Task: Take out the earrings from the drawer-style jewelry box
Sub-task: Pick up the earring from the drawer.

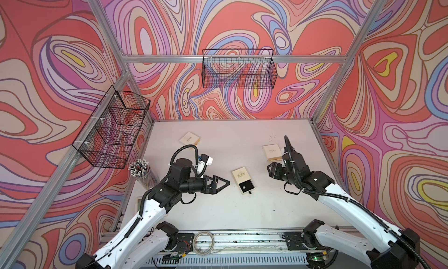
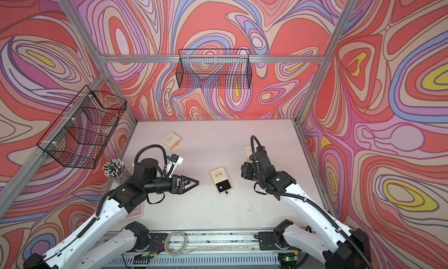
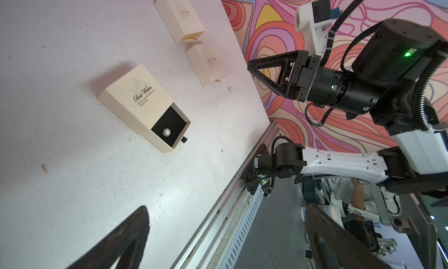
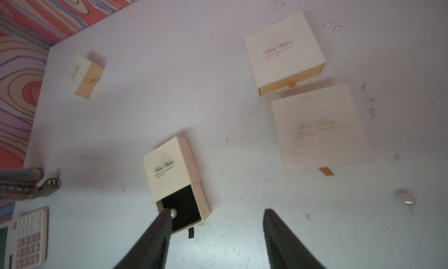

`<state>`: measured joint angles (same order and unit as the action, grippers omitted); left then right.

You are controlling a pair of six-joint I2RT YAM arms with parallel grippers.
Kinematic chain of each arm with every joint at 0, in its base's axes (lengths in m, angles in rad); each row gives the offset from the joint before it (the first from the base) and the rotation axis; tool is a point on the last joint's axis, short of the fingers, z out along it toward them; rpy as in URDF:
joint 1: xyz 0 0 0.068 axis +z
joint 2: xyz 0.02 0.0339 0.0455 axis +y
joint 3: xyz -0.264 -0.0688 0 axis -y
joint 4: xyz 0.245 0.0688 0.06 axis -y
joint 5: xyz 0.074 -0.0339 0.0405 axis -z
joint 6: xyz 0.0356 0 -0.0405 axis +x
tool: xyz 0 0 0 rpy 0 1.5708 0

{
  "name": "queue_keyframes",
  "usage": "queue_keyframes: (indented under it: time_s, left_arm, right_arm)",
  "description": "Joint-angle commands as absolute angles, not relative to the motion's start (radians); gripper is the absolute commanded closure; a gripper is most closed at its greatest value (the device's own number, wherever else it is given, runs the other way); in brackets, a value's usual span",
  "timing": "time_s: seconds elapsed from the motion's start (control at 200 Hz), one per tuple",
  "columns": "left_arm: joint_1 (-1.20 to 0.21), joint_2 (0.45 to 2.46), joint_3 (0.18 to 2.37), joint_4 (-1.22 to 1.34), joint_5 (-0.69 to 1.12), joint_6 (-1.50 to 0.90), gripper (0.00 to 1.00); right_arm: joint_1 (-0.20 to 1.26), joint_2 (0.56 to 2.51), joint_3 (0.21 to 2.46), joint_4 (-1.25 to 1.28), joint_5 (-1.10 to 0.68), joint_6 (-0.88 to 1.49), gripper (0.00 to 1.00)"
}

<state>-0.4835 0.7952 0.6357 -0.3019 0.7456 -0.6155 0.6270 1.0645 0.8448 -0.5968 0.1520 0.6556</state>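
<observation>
In both top views a cream cardboard drawer-style jewelry box [image 1: 239,176] [image 2: 219,175] lies mid-way across the pale grey counter [image 1: 218,214]. Its black-lined drawer [image 1: 246,186] stands open toward the near edge, and one pale round pearl-like stud [image 1: 244,188] [image 2: 220,187] sits in it. The left arm [image 1: 150,207] points its left jaws at the box from just beside it, not touching. The right arm [image 1: 339,195] keeps its right jaws on the box's other side, near a closed cream cardboard box [image 1: 272,151]. Another closed cream box [image 1: 189,138] lies far back.

In the left wrist view the left jaws stand wide with nothing between them. The jewelry box [image 3: 135,95] shows the stud [image 3: 166,132] on the drawer's black lining, next to a black pull tab [image 3: 184,140]. One of the loose studs [image 3: 230,88] lies on the bare counter beside a closed box [image 3: 206,64].

In the right wrist view the right jaws are spread apart, holding nothing. One ribbed black fingertip [image 4: 164,217] overlaps the drawer rim right at the stud [image 4: 173,213]; I cannot tell whether they touch. More loose studs [image 4: 409,201] lie on the counter around the two closed boxes. A white calculator with pink keys [image 4: 26,238] sits at the counter's edge.
</observation>
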Motion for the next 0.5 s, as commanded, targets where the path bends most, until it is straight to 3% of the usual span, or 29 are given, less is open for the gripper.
queue_keyframes:
  time_s: [0.0,0.155,0.496]
  left_arm:
    - [-0.479,0.703,0.574,-0.176,0.784,-0.648,0.00]
    - [-0.480,0.637,0.545,-0.136,0.774,-0.616,0.00]
    - [-0.452,0.724,0.582,-0.184,0.791,-0.598,0.00]
  right_arm:
    - [0.764,1.153,0.878,-0.595,0.250,0.707,0.39]
    - [0.831,1.263,0.871,-0.512,0.211,0.706,0.43]
    - [0.857,1.462,0.867,-0.400,0.118,0.687,0.58]
